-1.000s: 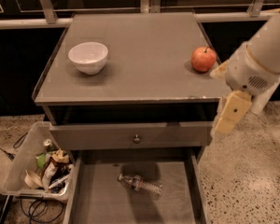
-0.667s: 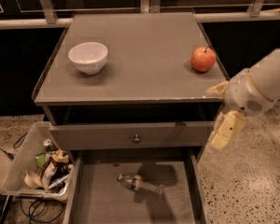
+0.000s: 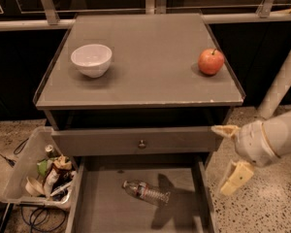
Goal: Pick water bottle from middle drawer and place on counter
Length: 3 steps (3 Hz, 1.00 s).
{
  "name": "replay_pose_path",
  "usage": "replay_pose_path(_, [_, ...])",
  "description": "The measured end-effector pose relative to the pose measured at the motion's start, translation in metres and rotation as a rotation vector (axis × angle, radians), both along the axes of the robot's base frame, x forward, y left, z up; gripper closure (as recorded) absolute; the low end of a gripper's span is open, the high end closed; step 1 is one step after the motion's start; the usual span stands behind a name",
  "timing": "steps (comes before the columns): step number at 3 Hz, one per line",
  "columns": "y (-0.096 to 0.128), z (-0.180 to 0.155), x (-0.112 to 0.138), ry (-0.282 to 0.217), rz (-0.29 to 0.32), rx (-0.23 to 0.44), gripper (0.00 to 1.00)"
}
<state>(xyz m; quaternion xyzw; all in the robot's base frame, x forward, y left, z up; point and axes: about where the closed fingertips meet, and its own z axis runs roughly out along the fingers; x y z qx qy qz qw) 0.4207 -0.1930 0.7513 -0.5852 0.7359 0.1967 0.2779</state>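
Note:
The water bottle [image 3: 146, 191] lies on its side on the floor of the open middle drawer [image 3: 102, 210], cap toward the left, label band near its middle. The counter [image 3: 140, 62] is the grey cabinet top above it. My gripper [image 3: 229, 155] hangs at the right of the cabinet, outside the drawer's right wall and above floor level, well to the right of the bottle. Its two pale fingers [image 3: 236, 177] are spread apart and hold nothing.
A white bowl [image 3: 91, 59] stands on the counter's left side and a red apple [image 3: 211, 61] on its right. A closed drawer front with a round knob [image 3: 142, 143] sits above the open drawer. A bin of rubbish [image 3: 43, 171] stands at the left on the speckled floor.
My arm has dropped lower at the cabinet's right side, from counter height to beside the drawer fronts. The bottle, bowl and apple have not moved.

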Motion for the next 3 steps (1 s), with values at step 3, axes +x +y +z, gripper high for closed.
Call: replay_pose_path(3, [0.022, -0.095, -0.009, -0.176, 0.068, -0.258, 0.0])
